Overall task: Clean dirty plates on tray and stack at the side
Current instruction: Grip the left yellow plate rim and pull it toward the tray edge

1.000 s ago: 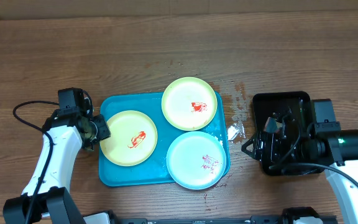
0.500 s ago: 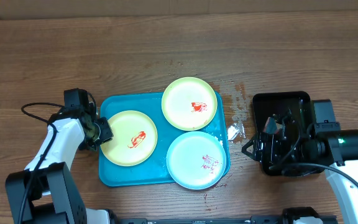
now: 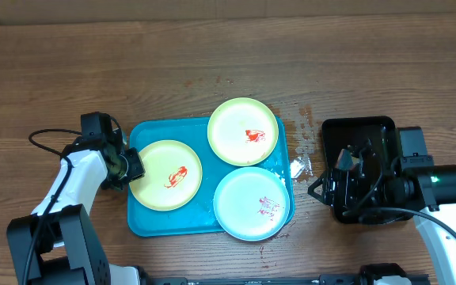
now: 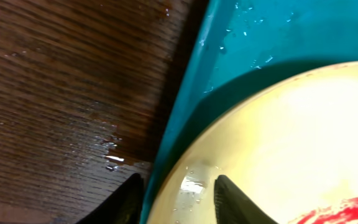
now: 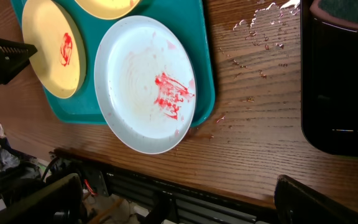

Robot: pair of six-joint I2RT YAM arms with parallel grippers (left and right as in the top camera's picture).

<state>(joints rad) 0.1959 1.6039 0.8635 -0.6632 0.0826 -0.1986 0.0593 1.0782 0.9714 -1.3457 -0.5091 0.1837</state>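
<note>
Plates (image 3: 244, 131), overhead view: counted three on the turquoise tray (image 3: 153, 224) at mid-frame, all face up and smeared red. Placed the yellow plate (image 3: 165, 176) at left, the green plate (image 3: 232, 142) at upper right across the tray's top rim, and the blue plate (image 3: 252, 203) at lower right overhanging its rim. Found no long axis in round plates. Read the tray's as left to right across the frame. Found the left pincer (image 3: 131, 166) at the yellow plate's left edge, and the right pincer (image 3: 340, 170) well apart over the black tray (image 3: 362, 127) at right.

Left wrist: saw the fingers (image 4: 232, 202) straddling the yellow plate's (image 4: 278, 143) rim, one over the plate, one outside by the tray wall (image 4: 185, 93). Could not tell whether clamped or merely standing either side. Noted wet bench (image 4: 55, 74) at left.

Right wrist: saw the right pincer (image 5: 173, 202) spread wide on nothing, with the blue plate (image 5: 145, 81) left of centre.

Judged the step as taking the yellow plate by its rim. Best done by seating one finger fully under the lip, closing firmly on wet plastic, then lifting level, clear of the tray wall.
</note>
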